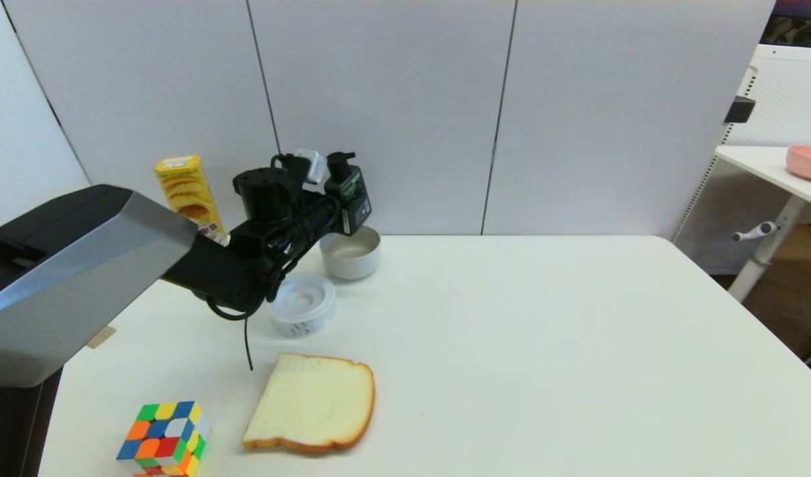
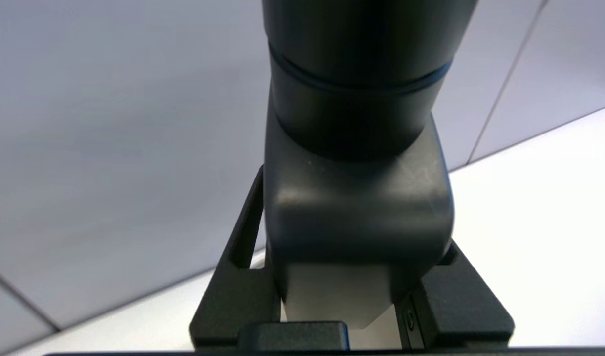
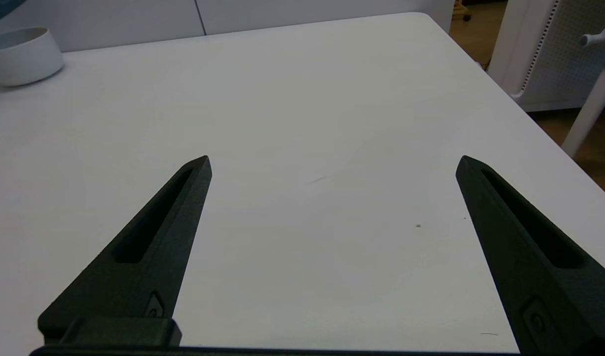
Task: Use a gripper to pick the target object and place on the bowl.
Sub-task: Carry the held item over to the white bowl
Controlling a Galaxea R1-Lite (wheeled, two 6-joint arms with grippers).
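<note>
Head view: left gripper [image 1: 342,209] clenched on the pump bottle [image 1: 352,197], held upright.
The bottle hung just above the bowl [image 1: 350,252] — seemingly over its near-left rim; right gripper [image 3: 332,168] gaped wide, idle — well apart.

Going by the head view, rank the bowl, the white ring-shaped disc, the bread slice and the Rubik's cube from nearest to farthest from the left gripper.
The left gripper holds the pump bottle at the back left of the table.
1. Bowl: just below the gripper.
2. White ring-shaped disc: in front of the bowl.
3. Bread slice: toward the front.
4. Rubik's cube: front left corner.
</note>
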